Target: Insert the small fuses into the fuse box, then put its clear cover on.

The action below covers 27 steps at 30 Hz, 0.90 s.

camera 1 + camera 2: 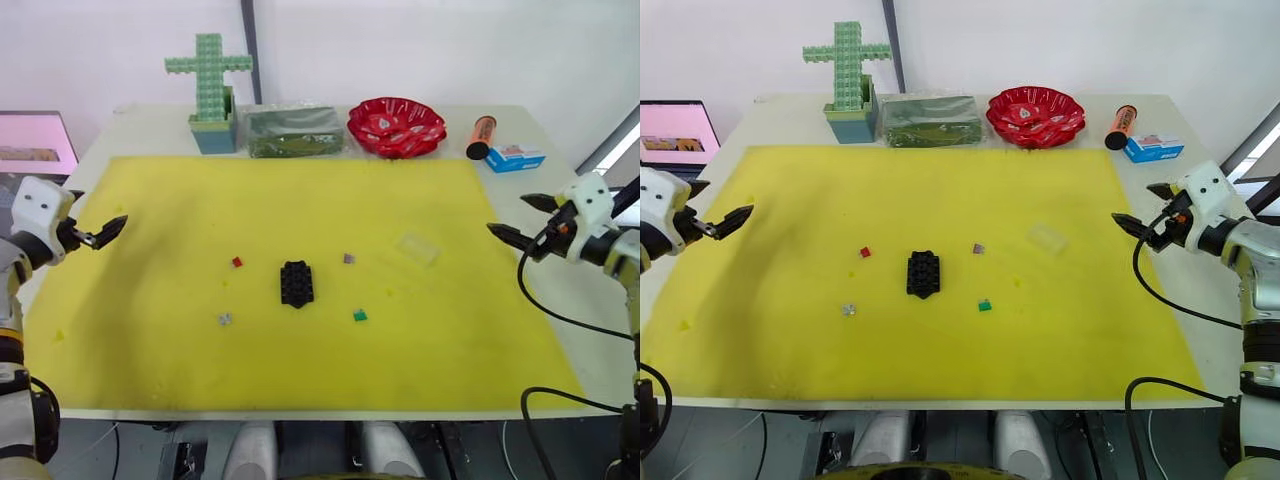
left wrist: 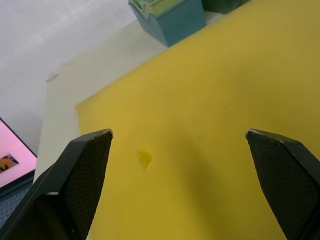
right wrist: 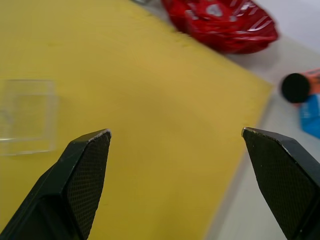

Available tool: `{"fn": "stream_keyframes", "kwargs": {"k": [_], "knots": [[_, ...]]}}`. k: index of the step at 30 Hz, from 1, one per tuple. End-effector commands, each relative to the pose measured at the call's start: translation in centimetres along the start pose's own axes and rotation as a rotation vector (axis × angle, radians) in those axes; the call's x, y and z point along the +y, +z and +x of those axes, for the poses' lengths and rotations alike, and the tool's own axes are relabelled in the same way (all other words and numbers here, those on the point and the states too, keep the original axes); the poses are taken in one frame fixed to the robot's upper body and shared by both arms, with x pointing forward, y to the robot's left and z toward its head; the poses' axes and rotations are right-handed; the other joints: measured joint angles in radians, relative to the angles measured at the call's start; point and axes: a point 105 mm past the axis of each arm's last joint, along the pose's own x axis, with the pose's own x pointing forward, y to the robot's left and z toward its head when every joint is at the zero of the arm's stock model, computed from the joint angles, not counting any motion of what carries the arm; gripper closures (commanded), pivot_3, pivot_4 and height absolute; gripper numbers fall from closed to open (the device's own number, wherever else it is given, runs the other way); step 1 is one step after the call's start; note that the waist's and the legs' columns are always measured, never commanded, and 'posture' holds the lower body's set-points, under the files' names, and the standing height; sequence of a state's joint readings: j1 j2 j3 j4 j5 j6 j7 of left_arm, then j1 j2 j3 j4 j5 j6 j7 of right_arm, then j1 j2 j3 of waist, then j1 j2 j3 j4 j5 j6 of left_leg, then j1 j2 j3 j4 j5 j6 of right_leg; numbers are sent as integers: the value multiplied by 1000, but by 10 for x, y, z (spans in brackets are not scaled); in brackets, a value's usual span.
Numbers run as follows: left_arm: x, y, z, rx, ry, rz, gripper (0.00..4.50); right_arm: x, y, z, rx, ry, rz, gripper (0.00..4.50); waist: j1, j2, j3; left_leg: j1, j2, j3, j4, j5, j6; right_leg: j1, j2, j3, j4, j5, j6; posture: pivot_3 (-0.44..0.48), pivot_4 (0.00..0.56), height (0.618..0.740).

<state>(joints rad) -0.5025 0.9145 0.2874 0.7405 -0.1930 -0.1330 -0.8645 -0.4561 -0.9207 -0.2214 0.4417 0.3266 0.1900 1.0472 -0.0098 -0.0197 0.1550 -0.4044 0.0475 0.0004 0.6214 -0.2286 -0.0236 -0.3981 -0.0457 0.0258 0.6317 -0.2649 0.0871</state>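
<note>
Left gripper hovers at yellow mat left edge, fingers spread wide, nothing held. Right gripper hovers at mat right edge, fingers also apart, empty. Black fuse box mid-mat, slotted top up. Around it, apart: red fuse far-left, grey fuse near-left, purplish fuse far-right, green fuse near-right. Clear cover right of box, faint, edges hard to trace.

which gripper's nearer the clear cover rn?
Right. The right gripper hangs open just off the clear cover; the left gripper is open across the yellow mat.
</note>
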Motion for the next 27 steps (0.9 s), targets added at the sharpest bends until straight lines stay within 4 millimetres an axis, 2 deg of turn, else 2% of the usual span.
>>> {"fn": "stream_keyframes", "kwargs": {"k": [1, 5, 9, 12, 15, 19, 23, 27], "knots": [[-2, 20, -6, -72, -113, -69, 0, 4, 22, -9, -64, 85, -30, 31, 0, 0, 0, 0, 0, 0, 0, 0, 0, 0, 0, 0, 0, 0, 0, 0, 150, 740], [-6, 30, -10, -99, -201, -139, 0, 20, 18, -9, -30, 198, -11, 31, -2, 0, 0, 0, 0, 0, 0, 0, 0, 0, 0, 0, 0, 0, 0, 0, 150, 740], [-16, 26, -14, -68, -286, -176, 0, 26, 18, -9, -16, 251, 11, 31, -2, 0, 0, 0, 0, 0, 1, 0, 0, 0, 0, 0, 0, 0, 0, 0, 150, 740], [-17, 27, -18, -65, -318, -212, 0, 30, 22, -9, -19, 277, 11, 31, -2, 0, 0, 0, 0, 0, 1, 0, 0, 0, 0, 0, 0, 0, 0, 0, 150, 740], [-23, 29, -26, -48, -379, -270, 0, 43, 34, -6, -46, 340, -3, 31, -3, 0, 0, 0, 0, 0, 1, 0, 0, 0, 0, 0, 0, 0, 0, 0, 150, 740], [-36, 32, -43, -5, -434, -460, 0, 80, 58, 3, -109, 471, -57, 31, -6, 0, 0, 0, 1, -1, 0, 0, 0, -1, 0, 0, 1, 0, 0, 0, 150, 740], [-61, 33, -65, 59, -477, -704, 0, 124, 81, 10, -180, 609, -119, 31, -8, -1, 0, 0, 1, -1, 0, 0, 0, -1, 1, 0, 1, -1, 0, 0, 150, 740], [-84, 36, -83, 82, -495, -911, 0, 156, 100, 14, -237, 692, -189, 31, 0, -1, 0, 0, 2, -2, 1, 0, 0, 0, 0, -1, 1, -1, 0, 0, 150, 740]]}}
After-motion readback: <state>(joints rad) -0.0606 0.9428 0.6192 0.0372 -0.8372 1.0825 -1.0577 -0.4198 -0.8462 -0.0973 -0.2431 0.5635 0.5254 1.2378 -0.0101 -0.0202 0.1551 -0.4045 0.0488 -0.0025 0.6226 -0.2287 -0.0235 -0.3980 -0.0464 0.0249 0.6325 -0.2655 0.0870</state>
